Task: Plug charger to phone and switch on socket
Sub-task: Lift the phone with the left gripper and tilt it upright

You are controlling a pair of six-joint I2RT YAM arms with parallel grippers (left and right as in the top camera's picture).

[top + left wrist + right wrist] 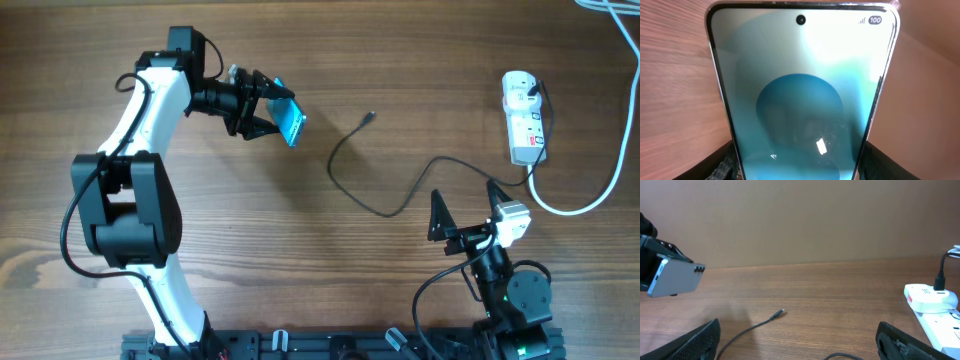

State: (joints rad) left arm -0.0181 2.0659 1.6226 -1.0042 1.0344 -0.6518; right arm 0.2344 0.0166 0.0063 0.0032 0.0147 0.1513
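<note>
Item 1, left hand [262, 108]: closed on the phone [290, 122], far side of the desk [300, 280], just left of the middle. In the left wrist view I see both fingers [722, 167] pressed against the phone's long edges near its lower end.

Item 2, phone [805, 100]: held clear of the desk and tilted, with the cyan-teal screen facing the wrist camera. The oval graphic is showing and the front camera hole points away from the hand. From the right wrist view its pale back and side [675, 277] show at the far left.

Item 3, right hand [467, 205]: near right, fingers spread wide, nothing between them and nothing touched. I see both fingers at the lower corners of its own view [800, 350].

Item 4, charger [334, 160]: thin black cable lying loose on the desk in a curve. Its plug tip [779, 313] rests right of the phone and apart from it. The other end runs right to the socket.

Item 5, socket [524, 118]: white strip, far right, flat on the desk, with a white plug seated at its far end. In the right wrist view it sits at the right edge [935, 300].

Item 6, thick white lead [590, 205]: loops right of the socket.
</note>
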